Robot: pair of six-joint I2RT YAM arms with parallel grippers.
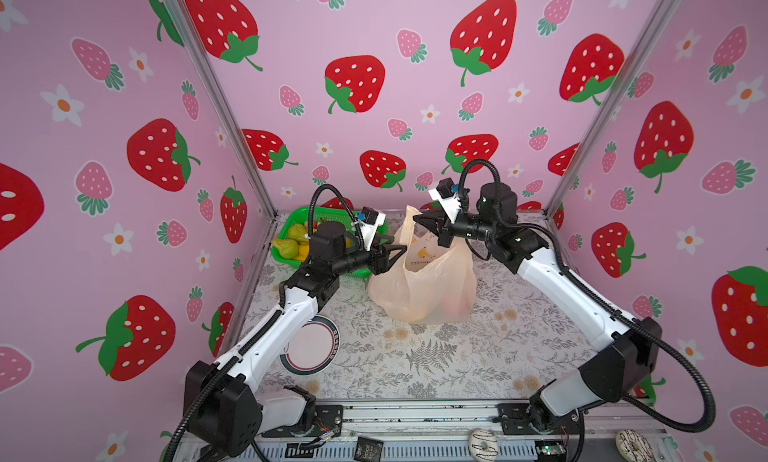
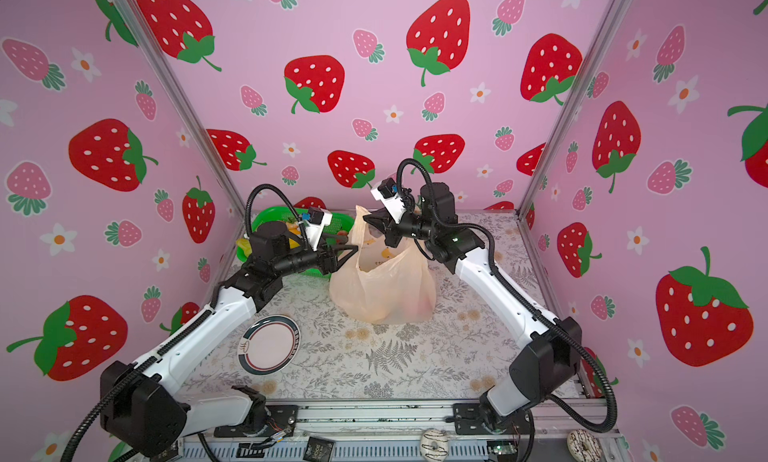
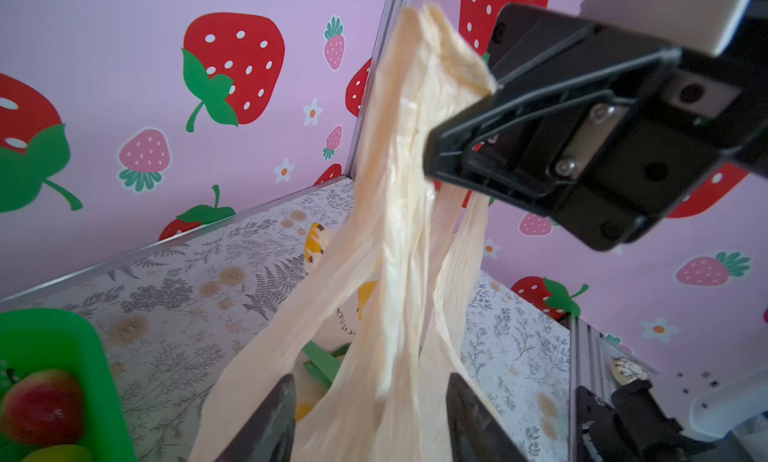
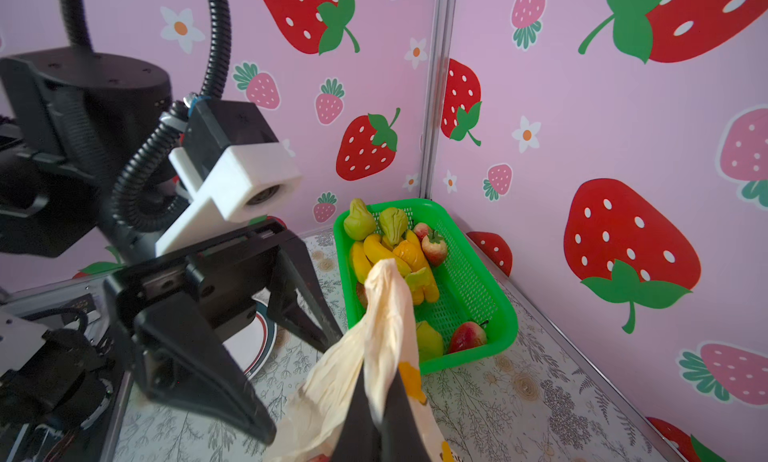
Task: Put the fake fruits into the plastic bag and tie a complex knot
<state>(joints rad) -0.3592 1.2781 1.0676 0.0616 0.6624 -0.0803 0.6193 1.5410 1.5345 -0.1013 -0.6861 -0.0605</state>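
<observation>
1. Upright on the bench [image 1: 457, 356]: peach bag [image 1: 422, 285], top drawn upward.
2. Above the bag: right fingers [image 4: 357, 431] clenched on a handle [image 4: 386, 297].
3. Just left of the bag: left fingers [image 3: 270, 426] released, spread either side of a handle strip.
4. Behind and left of the bag: green basket [image 4: 469, 289] holding fruits [image 4: 390, 247].
5. Front-left of the bag: plate [image 1: 309, 349], partly under the left arm.

Bright, even, diffuse light; shadows faint. Both top views bow at edges. Left wrist view: bag [image 3: 399, 231] blurred.
</observation>
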